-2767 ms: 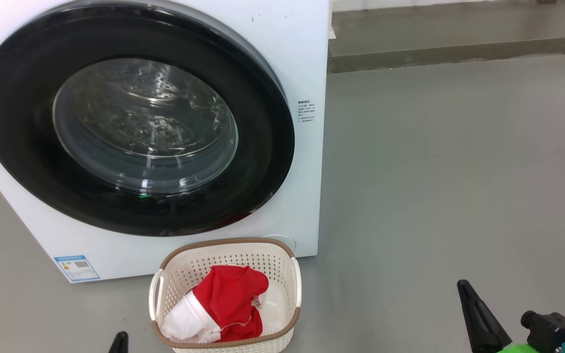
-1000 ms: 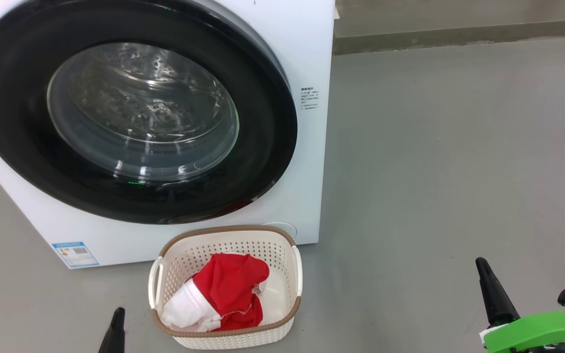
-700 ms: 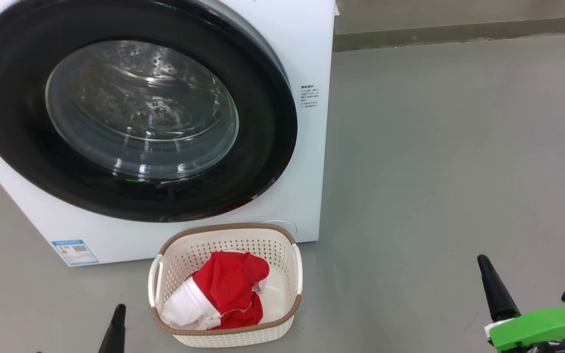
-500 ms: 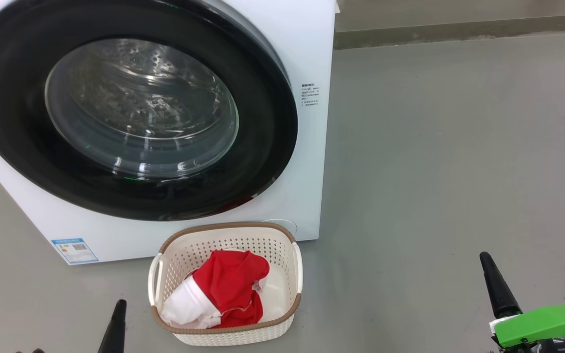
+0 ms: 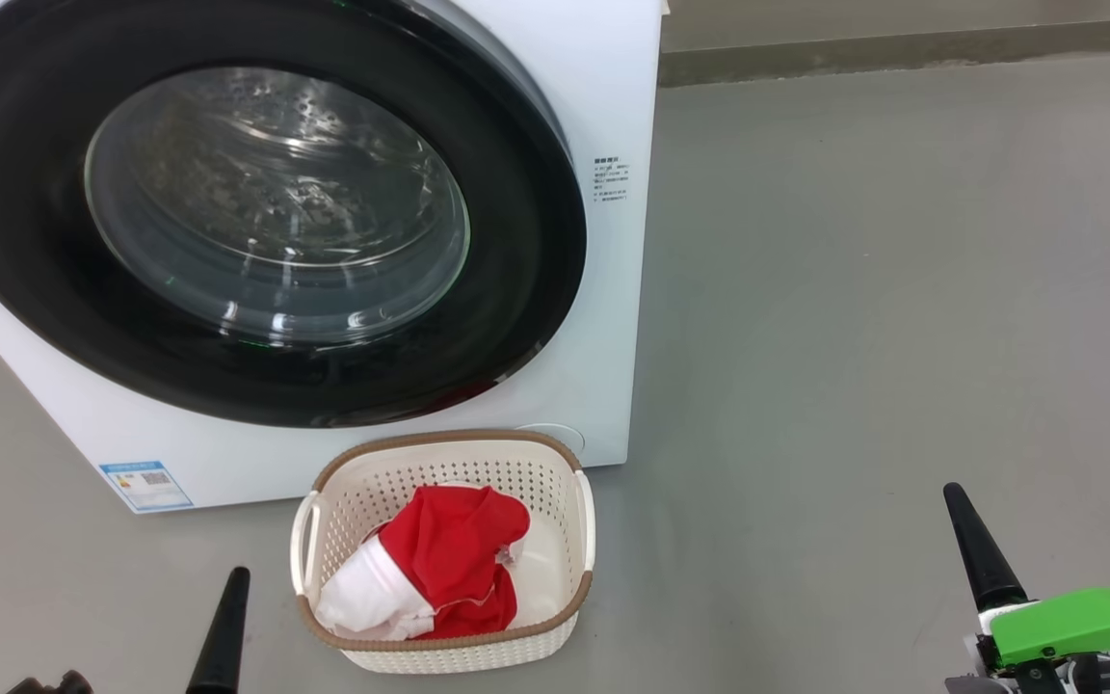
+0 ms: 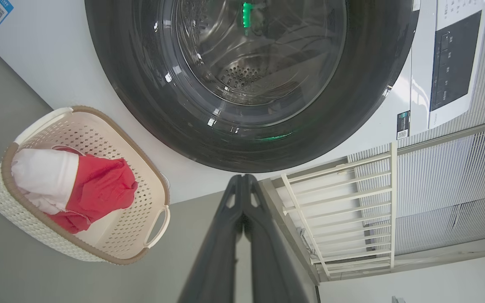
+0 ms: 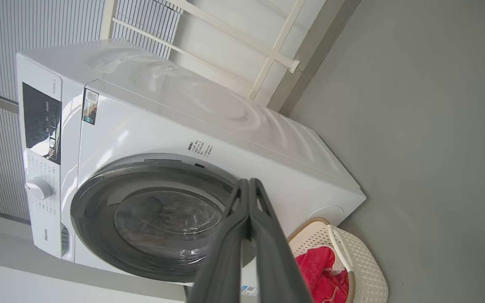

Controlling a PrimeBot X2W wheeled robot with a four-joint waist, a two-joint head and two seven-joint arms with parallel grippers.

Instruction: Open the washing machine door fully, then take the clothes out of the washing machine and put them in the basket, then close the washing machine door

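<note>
The white washing machine [image 5: 603, 87] stands at the upper left, its round black-rimmed door [image 5: 256, 207] flat against the front, steel drum showing through the glass. On the floor just before it sits the cream basket [image 5: 569, 482] with red and white clothes [image 5: 444, 564] piled inside. My left gripper [image 5: 227, 627] is low at the bottom left, beside the basket, shut with nothing in it; its fingers [image 6: 242, 198] press together in the left wrist view. My right gripper [image 5: 974, 549] hangs far right over bare floor, also shut and empty, tips together [image 7: 249, 198].
Grey floor [image 5: 854, 289] stretches to the right of the machine. A low ledge [image 5: 902, 43] runs along the back. A white railing [image 6: 343, 210] and ribbed wall stand beside the washer. The control panel [image 7: 40, 122] and dial are at the machine's top.
The head camera has shifted slightly, so the washer and basket sit a little higher in view. Both grippers show a bit more of themselves at the bottom; nothing else has moved.
</note>
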